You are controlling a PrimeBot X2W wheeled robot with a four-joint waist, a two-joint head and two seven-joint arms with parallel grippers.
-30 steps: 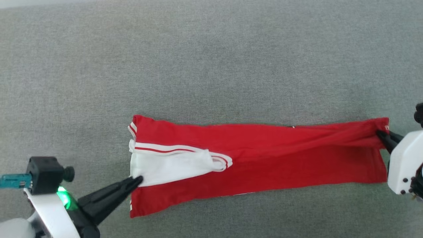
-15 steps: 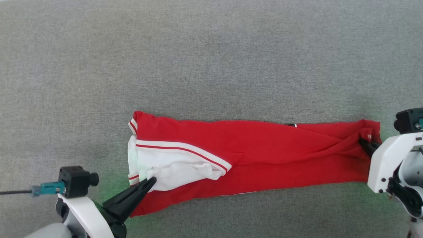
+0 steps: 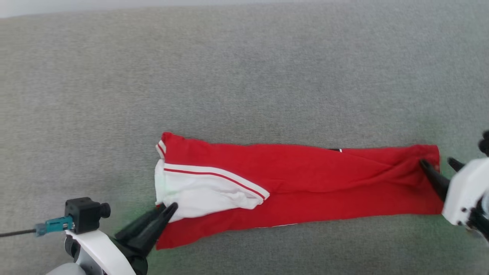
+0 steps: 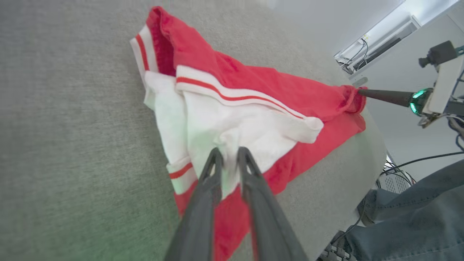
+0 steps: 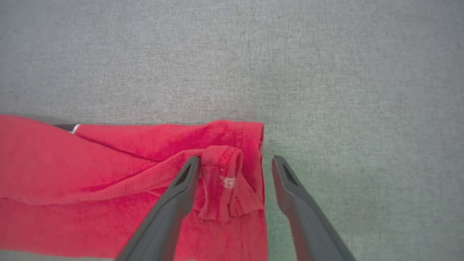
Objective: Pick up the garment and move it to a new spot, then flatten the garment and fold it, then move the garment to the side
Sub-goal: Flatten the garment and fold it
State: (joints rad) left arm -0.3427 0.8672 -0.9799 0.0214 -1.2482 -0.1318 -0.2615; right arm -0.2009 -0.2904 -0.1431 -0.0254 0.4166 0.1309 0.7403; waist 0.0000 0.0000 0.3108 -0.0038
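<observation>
The garment [image 3: 305,183] lies on the grey table as a long red strip running left to right, with a white sleeve panel and striped trim folded over its left end. My left gripper [image 3: 168,208] sits at the sleeve's near edge, its tips pinching bunched white cloth [image 4: 229,152]. In the left wrist view the garment [image 4: 253,83] stretches away toward the right gripper [image 4: 362,91]. My right gripper [image 3: 436,162] stands open at the right hem. In the right wrist view [image 5: 236,159] a raised fold of the red hem [image 5: 221,181] lies loose between the fingers.
The grey cloth-covered table [image 3: 244,76] stretches far beyond the garment on the far side. Its edge shows in the left wrist view [image 4: 377,152], with a person's leg in jeans [image 4: 417,221] and cables beyond it.
My right gripper has opened and let go of the right hem, which now lies slack on the table. The left gripper stays on the white sleeve. The head view shifted slightly.
</observation>
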